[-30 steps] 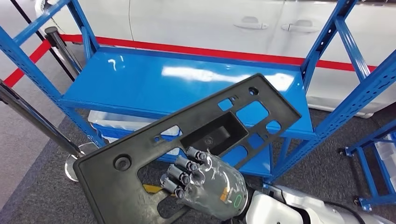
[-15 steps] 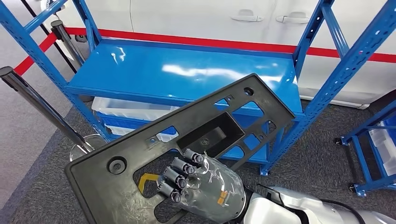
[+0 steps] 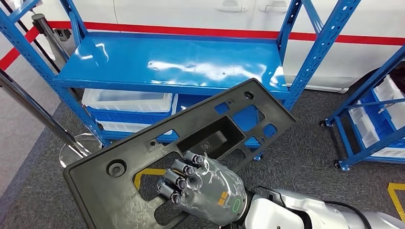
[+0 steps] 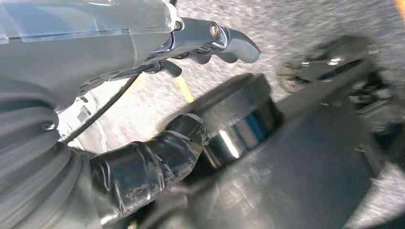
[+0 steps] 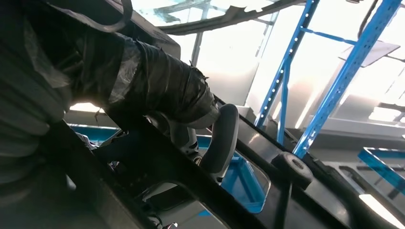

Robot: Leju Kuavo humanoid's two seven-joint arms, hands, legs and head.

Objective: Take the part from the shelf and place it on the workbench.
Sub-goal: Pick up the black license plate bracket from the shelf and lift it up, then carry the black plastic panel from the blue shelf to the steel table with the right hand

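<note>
Across the upper half of the head view stands the blue shelf, its glossy top deck bare where it shows, with white bins tucked on the level below. In front of it, filling the lower centre of the frame, I see the part, a long black plastic panel with cut-outs, running from the lower left up toward the centre right. It hangs tilted in the air over the grey carpeted floor, off the shelf altogether, so I judge the pick is done and the carry to the worktop is what remains; no worktop is in sight yet.

At the bottom centre my right hand lies on top of the panel, fingers curled down through one of the openings. The right wrist view shows the thumb pressed against the underside, so the panel is clamped through the cut-out, which I reckon keeps such a wide, flat piece from sliding.

My left hand hangs open and empty, pointing down beside my own black base, away from the panel.
</note>
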